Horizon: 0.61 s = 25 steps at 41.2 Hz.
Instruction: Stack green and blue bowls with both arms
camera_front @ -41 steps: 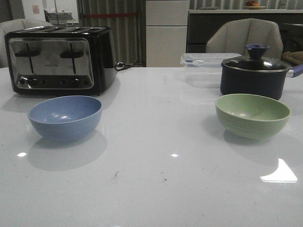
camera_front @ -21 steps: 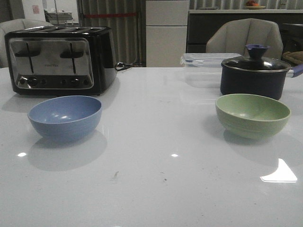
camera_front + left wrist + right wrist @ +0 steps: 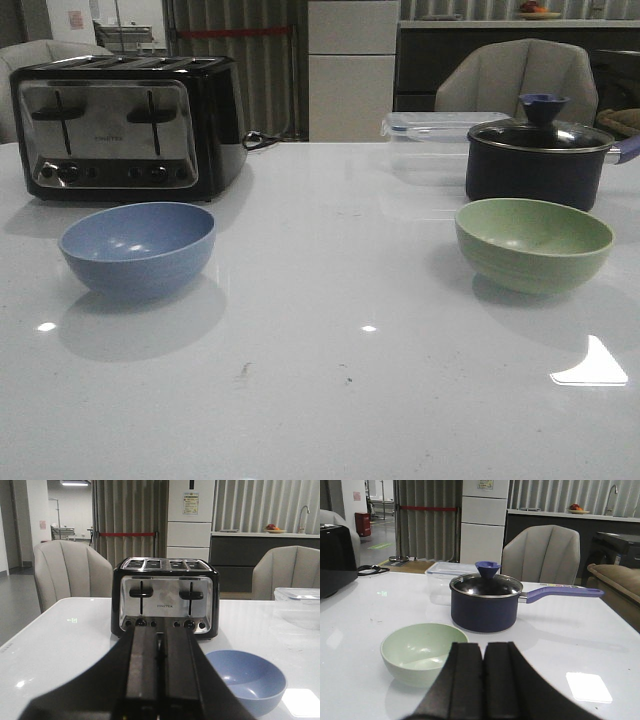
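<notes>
The dusty blue bowl (image 3: 137,247) stands upright and empty on the left of the white table. The pale green bowl (image 3: 533,242) stands upright and empty on the right. No arm shows in the front view. In the left wrist view my left gripper (image 3: 159,635) is shut and empty, with the blue bowl (image 3: 247,679) beside it and a little ahead. In the right wrist view my right gripper (image 3: 483,650) is shut and empty, with the green bowl (image 3: 422,651) just beside its fingers.
A black and chrome toaster (image 3: 125,124) stands behind the blue bowl. A dark blue lidded pot (image 3: 540,152) with a long handle stands behind the green bowl, next to a clear plastic box (image 3: 432,145). Chairs stand beyond the table's far edge.
</notes>
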Tool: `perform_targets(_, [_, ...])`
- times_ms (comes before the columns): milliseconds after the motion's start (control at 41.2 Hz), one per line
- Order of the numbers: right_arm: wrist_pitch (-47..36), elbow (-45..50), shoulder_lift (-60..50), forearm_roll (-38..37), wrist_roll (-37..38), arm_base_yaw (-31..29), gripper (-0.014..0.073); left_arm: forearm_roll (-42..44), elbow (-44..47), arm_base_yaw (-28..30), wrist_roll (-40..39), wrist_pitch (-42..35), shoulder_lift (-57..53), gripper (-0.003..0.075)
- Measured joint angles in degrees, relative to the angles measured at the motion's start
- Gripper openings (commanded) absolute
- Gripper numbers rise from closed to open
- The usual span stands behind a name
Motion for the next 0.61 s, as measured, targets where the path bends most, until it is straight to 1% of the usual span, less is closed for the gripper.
perform_targets(291, [-0.2,0.0,0.0,0.5,0.0,0.0,0.0066,0.0,-0.1,0.0,0.0,0.0,0.0,0.0093])
perform_targets(364, [-0.1,-1.4,0.0,0.8,0.0,0.0,0.0066,0.0,-1.1,0.0,0.0,0.6,0.0,0.0093])
perform_targets(461, [1.1,-5.5,0.0,0.9,0.0,0.0,0.0066,0.0,-5.0,0.0,0.0,2.6,0.0,0.0093])
perform_targets(606, [6.7,-13.9,0.1,1.2,0.0,0.0,0.0066,1.3,-14.3,0.0,0.0,7.9,1.3,0.0093])
